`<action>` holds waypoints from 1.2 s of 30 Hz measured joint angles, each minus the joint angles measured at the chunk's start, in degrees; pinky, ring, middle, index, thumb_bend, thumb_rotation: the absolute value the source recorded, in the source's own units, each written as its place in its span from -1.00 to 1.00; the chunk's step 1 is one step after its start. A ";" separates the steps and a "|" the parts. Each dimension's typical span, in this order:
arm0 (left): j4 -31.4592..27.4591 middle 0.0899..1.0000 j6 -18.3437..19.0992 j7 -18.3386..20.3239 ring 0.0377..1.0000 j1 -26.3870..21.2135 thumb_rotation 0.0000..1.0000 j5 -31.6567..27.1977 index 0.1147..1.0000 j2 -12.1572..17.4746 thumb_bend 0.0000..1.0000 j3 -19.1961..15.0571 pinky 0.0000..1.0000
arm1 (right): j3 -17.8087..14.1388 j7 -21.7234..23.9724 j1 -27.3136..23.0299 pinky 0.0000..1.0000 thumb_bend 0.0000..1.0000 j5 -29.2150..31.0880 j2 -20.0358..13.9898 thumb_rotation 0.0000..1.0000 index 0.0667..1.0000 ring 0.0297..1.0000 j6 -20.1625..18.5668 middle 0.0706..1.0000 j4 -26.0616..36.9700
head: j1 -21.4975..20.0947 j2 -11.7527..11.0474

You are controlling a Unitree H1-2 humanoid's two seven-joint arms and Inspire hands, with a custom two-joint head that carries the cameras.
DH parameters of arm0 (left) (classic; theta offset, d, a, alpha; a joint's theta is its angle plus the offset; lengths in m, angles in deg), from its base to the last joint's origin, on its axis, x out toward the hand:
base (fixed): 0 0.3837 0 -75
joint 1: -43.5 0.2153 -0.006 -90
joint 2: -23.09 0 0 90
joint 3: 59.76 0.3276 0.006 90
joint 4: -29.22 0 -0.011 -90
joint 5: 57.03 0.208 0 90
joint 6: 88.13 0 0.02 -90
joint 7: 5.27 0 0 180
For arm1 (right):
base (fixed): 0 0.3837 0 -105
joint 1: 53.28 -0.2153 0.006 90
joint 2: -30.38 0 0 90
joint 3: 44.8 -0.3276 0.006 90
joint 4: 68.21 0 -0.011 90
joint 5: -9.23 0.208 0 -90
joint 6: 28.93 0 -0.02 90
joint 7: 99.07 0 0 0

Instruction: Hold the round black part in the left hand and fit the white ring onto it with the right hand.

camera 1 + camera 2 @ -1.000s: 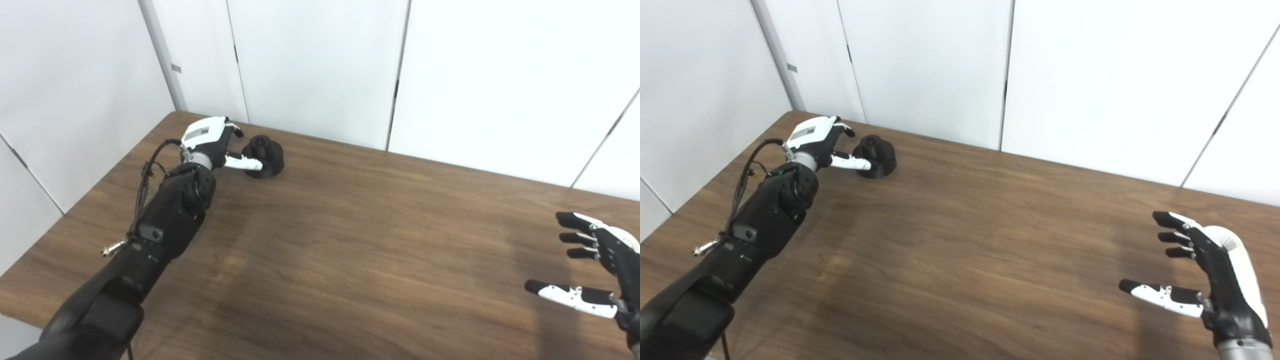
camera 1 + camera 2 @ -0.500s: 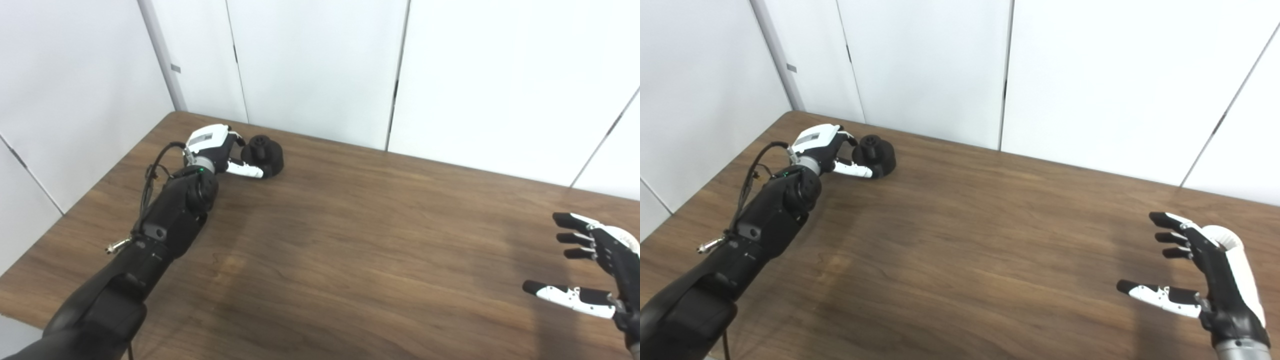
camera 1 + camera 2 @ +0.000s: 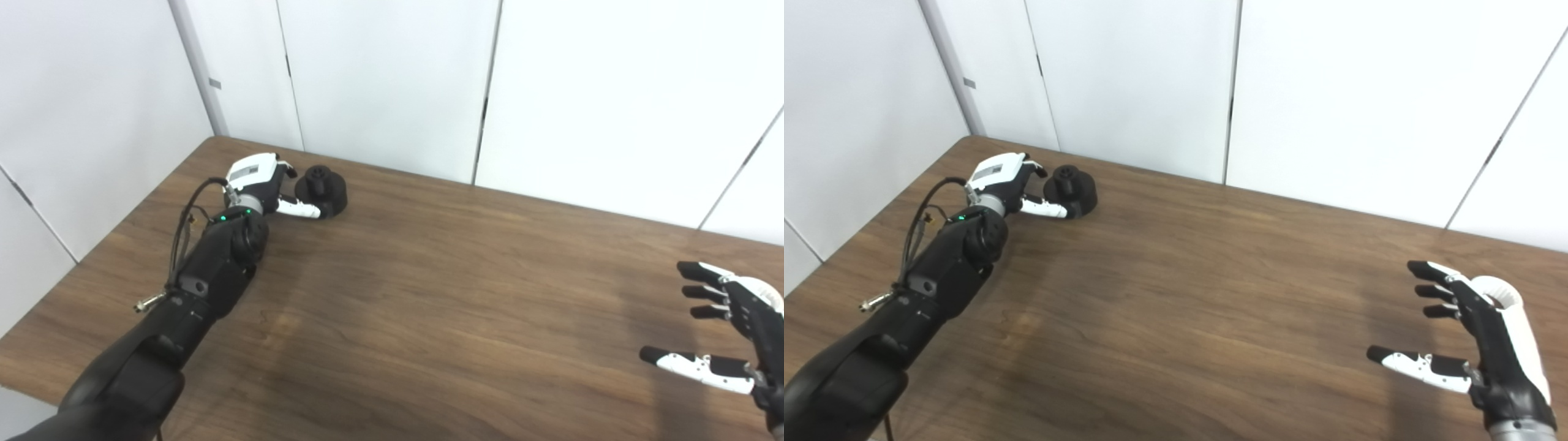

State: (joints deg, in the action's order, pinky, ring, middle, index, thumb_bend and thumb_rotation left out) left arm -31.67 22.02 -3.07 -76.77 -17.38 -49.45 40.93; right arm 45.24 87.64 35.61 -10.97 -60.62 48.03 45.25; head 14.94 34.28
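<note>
The round black part (image 3: 323, 190), with a small knob on top, rests on the wooden table (image 3: 429, 294) near its far left corner. My left hand (image 3: 260, 181) lies just left of it, low over the table. Its thumb (image 3: 298, 209) reaches along the part's front base, and its fingers (image 3: 1034, 169) stay curled back, apart from the part; the hand is open. My right hand (image 3: 1476, 337) hovers open at the right edge of the table, fingers spread, holding nothing. I cannot make out a white ring apart from that hand's white shell.
White wall panels (image 3: 392, 86) stand close behind the table's far edge, right behind the black part. A cable loop (image 3: 184, 226) hangs off my left forearm. The table's left edge runs beside that arm.
My left hand has sunk lower and drawn closer to the black part, its thumb now along the part's base. The part and my right hand have hardly moved.
</note>
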 measured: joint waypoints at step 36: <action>5.76 0.79 -8.13 -12.64 0.90 -0.72 -0.60 -4.15 0.13 -4.08 0.92 -1.61 0.87 | -0.33 1.16 0.79 0.23 0.52 0.76 -0.16 -0.96 0.53 0.46 -2.04 0.58 2.08 | -0.53 1.67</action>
State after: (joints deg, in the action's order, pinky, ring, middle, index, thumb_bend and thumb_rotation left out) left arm -25.91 13.89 -15.71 -77.50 -21.52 -53.54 39.32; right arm 44.91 88.80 36.39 -10.21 -60.78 45.99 47.33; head 14.41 35.95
